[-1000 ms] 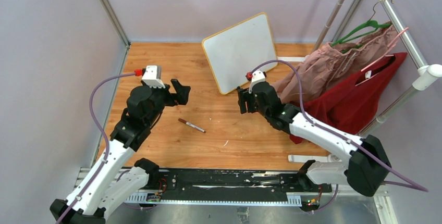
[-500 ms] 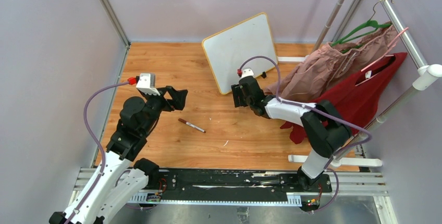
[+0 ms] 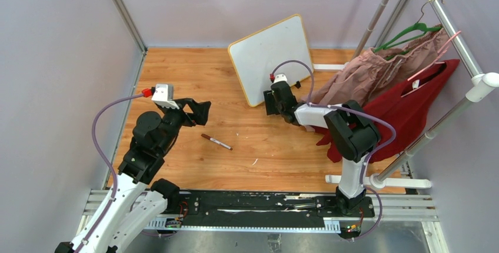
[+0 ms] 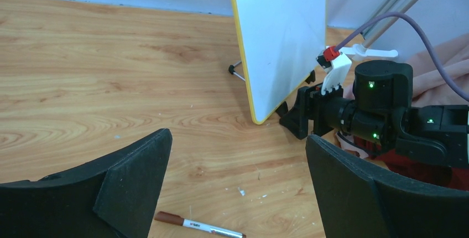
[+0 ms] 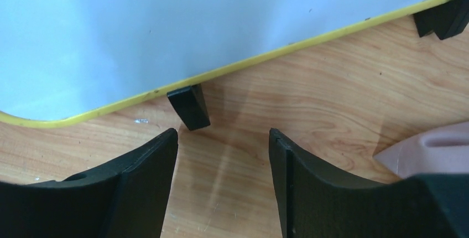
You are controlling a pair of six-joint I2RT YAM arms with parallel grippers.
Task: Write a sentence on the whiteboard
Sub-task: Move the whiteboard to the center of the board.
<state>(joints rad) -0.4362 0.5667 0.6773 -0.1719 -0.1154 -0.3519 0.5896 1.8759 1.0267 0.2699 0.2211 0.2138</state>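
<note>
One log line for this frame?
left claw: open, empty | right claw: open, at whiteboard base | board: blank | marker: on table

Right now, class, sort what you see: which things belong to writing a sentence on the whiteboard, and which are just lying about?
For the job:
- whiteboard, propped upright, face blank
- marker, lying flat, not held

Just lying about:
- pink garment, at the right side
- red garment, beside it
</note>
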